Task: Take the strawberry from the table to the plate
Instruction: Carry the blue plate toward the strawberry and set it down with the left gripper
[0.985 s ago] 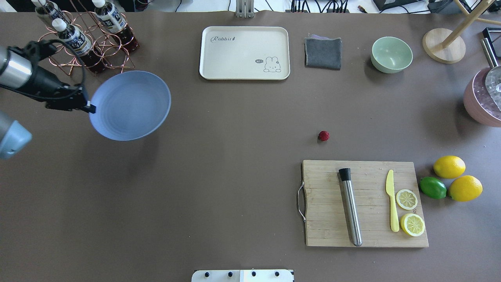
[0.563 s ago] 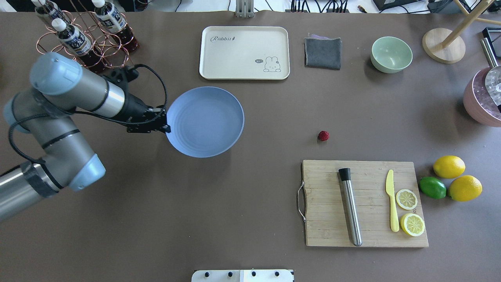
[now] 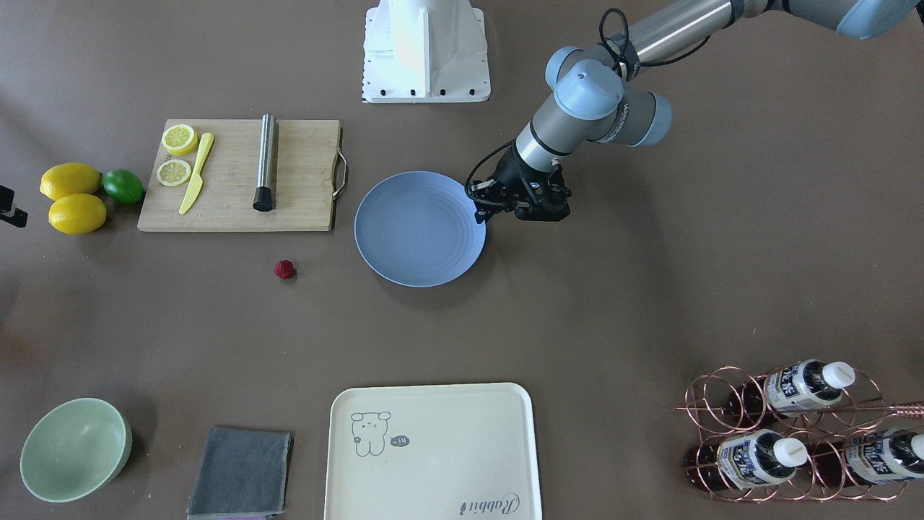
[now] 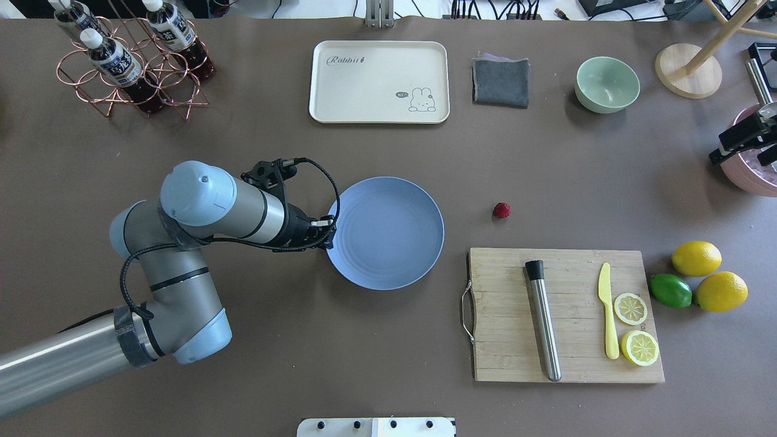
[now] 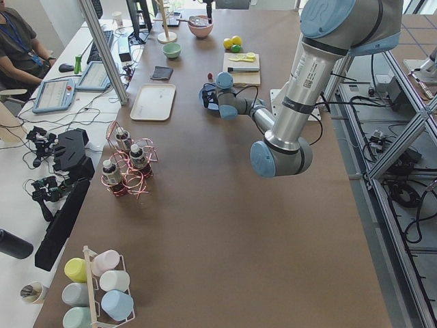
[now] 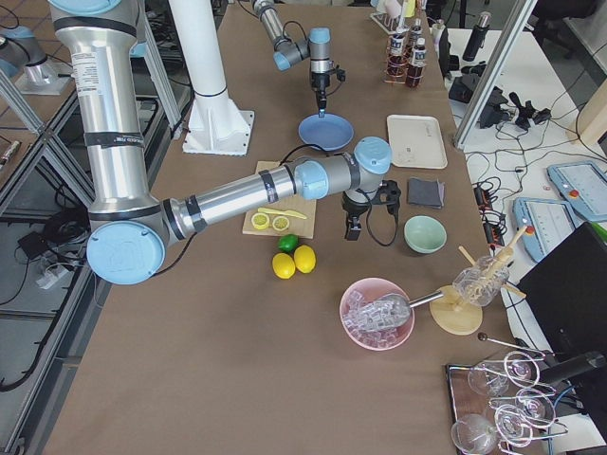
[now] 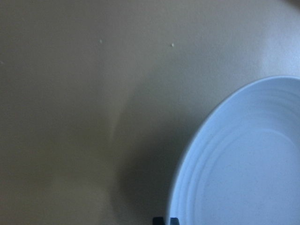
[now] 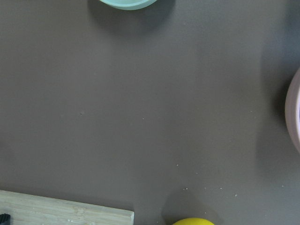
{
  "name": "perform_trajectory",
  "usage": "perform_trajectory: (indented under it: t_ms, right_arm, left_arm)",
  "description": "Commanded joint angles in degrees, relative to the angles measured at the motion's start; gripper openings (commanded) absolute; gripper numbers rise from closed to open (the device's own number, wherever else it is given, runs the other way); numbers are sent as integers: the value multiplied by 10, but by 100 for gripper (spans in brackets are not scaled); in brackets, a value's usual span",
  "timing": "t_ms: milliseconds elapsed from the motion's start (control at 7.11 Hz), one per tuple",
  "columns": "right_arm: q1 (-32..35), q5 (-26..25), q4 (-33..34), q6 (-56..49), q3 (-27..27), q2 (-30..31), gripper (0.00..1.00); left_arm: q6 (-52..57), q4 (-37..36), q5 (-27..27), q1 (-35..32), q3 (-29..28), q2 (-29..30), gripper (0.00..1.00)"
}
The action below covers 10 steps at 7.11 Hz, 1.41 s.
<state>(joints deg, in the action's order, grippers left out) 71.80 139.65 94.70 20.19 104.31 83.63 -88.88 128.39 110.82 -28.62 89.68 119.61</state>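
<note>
The strawberry (image 4: 501,210) (image 3: 284,269), small and dark red, lies alone on the brown table (image 4: 303,352), just beyond the cutting board's far left corner. The blue-grey plate (image 4: 388,237) (image 3: 419,231) (image 7: 248,164) sits level near the table's middle, a short way left of the berry. My left gripper (image 4: 331,233) (image 3: 482,211) is shut on the plate's left rim. Whether the plate rests on the table or hangs just above it I cannot tell. My right gripper (image 4: 737,145) (image 6: 351,230) pokes in at the overhead view's right edge, above the table; its jaws are unclear.
A wooden cutting board (image 4: 504,340) holds a steel muddler (image 4: 543,321), a yellow knife (image 4: 607,309) and two lemon slices. Two lemons and a lime (image 4: 671,290) lie right of it. Further back stand a cream tray (image 4: 379,82), grey cloth (image 4: 501,82), green bowl (image 4: 607,84) and bottle rack (image 4: 130,60).
My left arm has carried the plate from the far left towards the table's middle. My right gripper has come into view at the right edge. The strawberry has stayed put.
</note>
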Motion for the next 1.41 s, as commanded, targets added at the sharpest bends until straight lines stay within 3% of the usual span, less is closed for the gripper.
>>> perform_trajectory:
  t_ms: [0, 563, 704, 985, 1267]
  right_arm:
    - [-31, -18, 0, 17, -2, -23, 100]
    - [-73, -32, 0, 92, 2, -59, 100]
    - [-79, -32, 0, 99, 1, -64, 100]
    - [-90, -39, 0, 119, 5, -72, 100]
    - [-146, -74, -13, 210, 0, -114, 100]
  left_arm:
    - [1, -2, -9, 8, -5, 3, 0]
    - [5, -3, -7, 3, -5, -6, 0]
    - [5, -8, -7, 2, -4, -10, 16]
    - [5, -9, -4, -11, 5, -9, 72]
    - [6, -14, 38, -50, 19, -12, 76]
